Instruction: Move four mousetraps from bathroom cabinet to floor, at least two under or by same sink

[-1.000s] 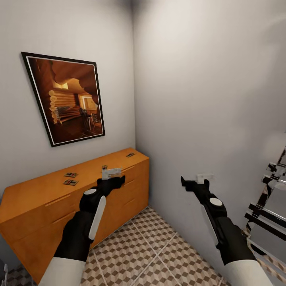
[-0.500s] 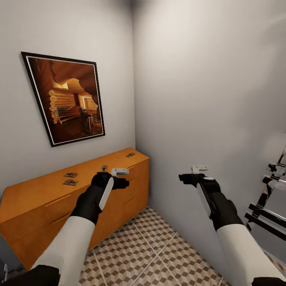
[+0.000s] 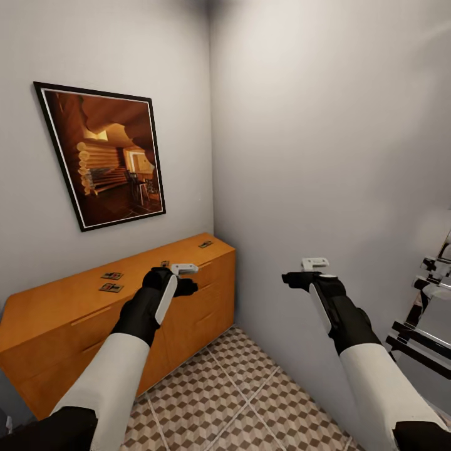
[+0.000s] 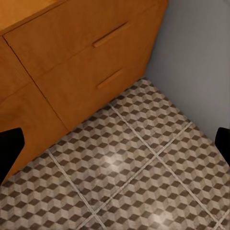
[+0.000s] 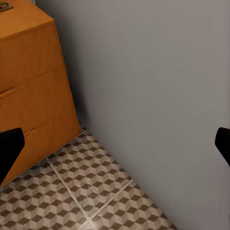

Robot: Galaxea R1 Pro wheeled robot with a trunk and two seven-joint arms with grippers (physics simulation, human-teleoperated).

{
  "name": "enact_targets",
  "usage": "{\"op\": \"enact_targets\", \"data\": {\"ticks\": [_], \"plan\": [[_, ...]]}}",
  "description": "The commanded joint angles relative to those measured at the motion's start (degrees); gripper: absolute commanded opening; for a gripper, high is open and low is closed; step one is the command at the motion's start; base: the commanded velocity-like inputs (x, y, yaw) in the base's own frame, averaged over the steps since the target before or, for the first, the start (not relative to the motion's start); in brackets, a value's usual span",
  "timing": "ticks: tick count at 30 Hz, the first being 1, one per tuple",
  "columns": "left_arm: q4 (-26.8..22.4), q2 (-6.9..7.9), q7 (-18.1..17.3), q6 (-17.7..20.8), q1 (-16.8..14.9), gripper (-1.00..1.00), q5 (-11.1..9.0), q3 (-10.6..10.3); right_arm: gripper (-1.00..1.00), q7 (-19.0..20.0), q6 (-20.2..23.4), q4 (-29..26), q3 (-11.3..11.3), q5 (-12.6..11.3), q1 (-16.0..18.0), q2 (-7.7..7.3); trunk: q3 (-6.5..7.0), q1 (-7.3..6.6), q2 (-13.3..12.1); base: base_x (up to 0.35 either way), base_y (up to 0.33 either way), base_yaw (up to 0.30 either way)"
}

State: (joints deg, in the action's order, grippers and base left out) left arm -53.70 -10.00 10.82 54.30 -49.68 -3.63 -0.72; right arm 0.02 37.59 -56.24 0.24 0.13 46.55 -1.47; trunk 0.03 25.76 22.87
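Both arms have lifted and reached further forward since a moment ago, so the left gripper (image 3: 178,279), jaws spread and empty like the right gripper (image 3: 305,274), now hangs just before the cabinet (image 3: 75,313), the mousetraps (image 3: 111,282) lying untouched beyond it.

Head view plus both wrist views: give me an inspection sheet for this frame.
Surface: bathroom floor, cube-pattern tiles.
Job's things: four mousetraps on the cabinet top: a pair, one beside the left gripper, one at the far end.
Clutter: nothing seen.
Grippers: left gripper and right gripper both raised, open, holding nothing.
Cables: nothing seen.
Surroundings: framed picture, grey walls, chrome rack.
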Motion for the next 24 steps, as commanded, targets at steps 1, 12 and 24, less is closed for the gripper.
{"op": "enact_targets", "data": {"ticks": [1, 12, 24], "plan": [[0.0, 0.0, 0.6, 0.2, -0.2, 1.0, -0.4, 0.6, 1.0, 0.0, 0.4, 0.0, 0.0, 0.0, 0.5, -0.13, -0.03, 0.02, 0.0, 0.0, 0.0, 0.0], [-0.3, 0.0, 0.1, -0.4, -0.4, 1.0, -0.9, 2.3, 1.0, 2.8, 5.0, 0.1, 0.0, 0.0, 2.9, -0.22, -0.03, 0.02, 0.0, 0.0, 0.0, 0.0], [-0.2, 0.0, 0.0, -3.5, -0.1, 1.0, -0.6, 2.7, 1.0, 3.2, 5.4, 0.2, 0.1, 0.0, 3.0, -0.03, -0.03, 0.02, 0.0, 0.049, 0.005, 0.0]]}}
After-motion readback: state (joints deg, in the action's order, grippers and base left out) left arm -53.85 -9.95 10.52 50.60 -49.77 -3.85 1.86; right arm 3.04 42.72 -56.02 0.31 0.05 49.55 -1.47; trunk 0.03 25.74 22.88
